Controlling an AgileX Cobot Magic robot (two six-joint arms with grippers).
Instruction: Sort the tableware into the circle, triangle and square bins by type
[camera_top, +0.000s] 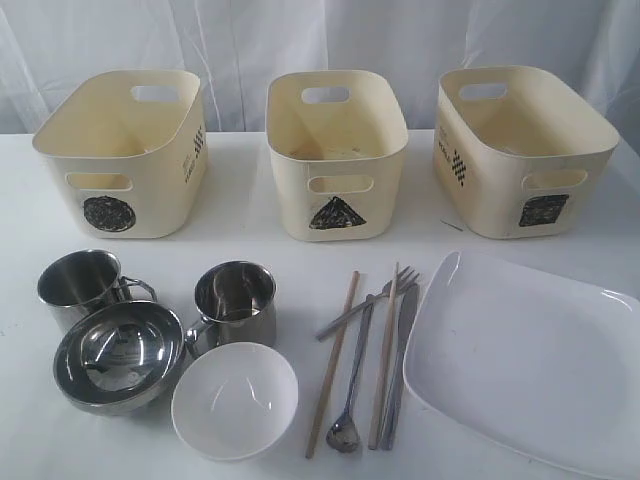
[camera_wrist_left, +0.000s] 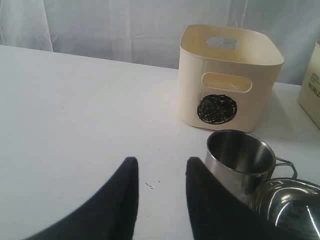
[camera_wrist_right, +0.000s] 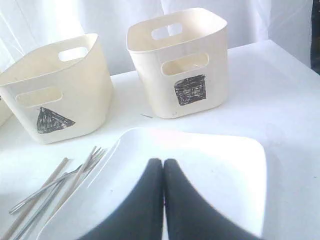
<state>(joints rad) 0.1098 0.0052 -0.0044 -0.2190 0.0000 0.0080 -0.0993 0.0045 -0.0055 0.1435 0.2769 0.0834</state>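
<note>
In the exterior view, the circle bin (camera_top: 120, 155), triangle bin (camera_top: 337, 155) and square bin (camera_top: 525, 150) are being shown along the twelve o'clock side of the desk (camera_top: 250, 250), while a steel mug (camera_top: 80, 285), a second mug (camera_top: 235, 300), a steel bowl (camera_top: 118, 355) and a white bowl (camera_top: 234, 400) are being kept toward seven o'clock, the chopsticks (camera_top: 332, 365), spoon (camera_top: 352, 385), fork (camera_top: 408, 281) and knife (camera_top: 402, 360) toward six, and the white plate (camera_top: 530, 370) toward four. In the left wrist view, the left pincer (camera_wrist_left: 161, 175) is being held spread and empty over bare desk, the steel mug standing just beside one finger. In the right wrist view, the right pincer (camera_wrist_right: 163, 167) is being held pressed together, pinching nothing, over the white plate.
</note>
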